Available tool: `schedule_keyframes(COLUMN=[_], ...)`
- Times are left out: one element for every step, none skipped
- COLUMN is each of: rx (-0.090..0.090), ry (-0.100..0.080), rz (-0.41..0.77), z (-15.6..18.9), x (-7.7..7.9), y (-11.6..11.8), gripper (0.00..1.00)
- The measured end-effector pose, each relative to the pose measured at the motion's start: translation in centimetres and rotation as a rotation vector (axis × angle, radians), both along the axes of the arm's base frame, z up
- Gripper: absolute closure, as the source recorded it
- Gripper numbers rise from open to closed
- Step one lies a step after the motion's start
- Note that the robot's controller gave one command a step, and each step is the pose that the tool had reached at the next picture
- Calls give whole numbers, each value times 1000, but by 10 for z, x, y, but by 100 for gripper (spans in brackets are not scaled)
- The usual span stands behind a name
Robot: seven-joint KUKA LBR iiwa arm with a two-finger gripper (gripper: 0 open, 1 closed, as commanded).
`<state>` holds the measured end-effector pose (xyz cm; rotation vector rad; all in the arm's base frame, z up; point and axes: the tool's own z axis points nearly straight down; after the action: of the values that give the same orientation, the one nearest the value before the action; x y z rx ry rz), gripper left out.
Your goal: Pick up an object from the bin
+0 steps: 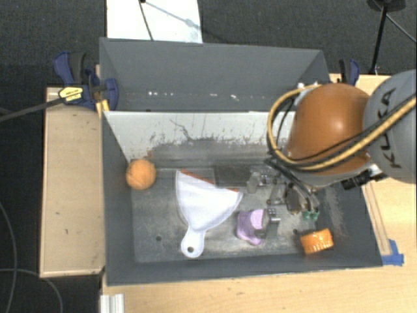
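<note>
Four loose things sit in the grey bin (pixel 156 230), spread out rather than heaped, so nothing is buried. The orange ball (pixel 141 174) is tucked at the back left where the floor meets the sloped wall, which is probably just where a round thing settles. The white scoop (pixel 203 204) lies flat mid-floor, handle pointing to the front. A small orange cap (pixel 316 240) lies front right.

The one that matters, I reckon, is the little purple lump (pixel 249 227), just right of the scoop's wide end. The arm reaches in from the right and the hand (pixel 269 215) is down low, right at the lump's right edge, touching it or very nearly. Honestly I can't tell whether the hand is open or closed, or whether it has the lump at all. The lump looks to be on the bin floor, so I'd call the pick not done. The scoop is close, so it could get nudged.
</note>
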<state>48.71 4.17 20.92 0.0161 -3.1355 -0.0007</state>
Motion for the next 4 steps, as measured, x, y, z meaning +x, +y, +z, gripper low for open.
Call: schedule_keyframes(rx=[1, 0, 0, 2], ry=[-8, -14, -14, -8], rz=[-2, 80, 174, 455], z=[4, -26, -90, -139], x=[2, 5, 13, 1], y=[0, -1, 9, 34], gripper=[0, 0, 0, 100])
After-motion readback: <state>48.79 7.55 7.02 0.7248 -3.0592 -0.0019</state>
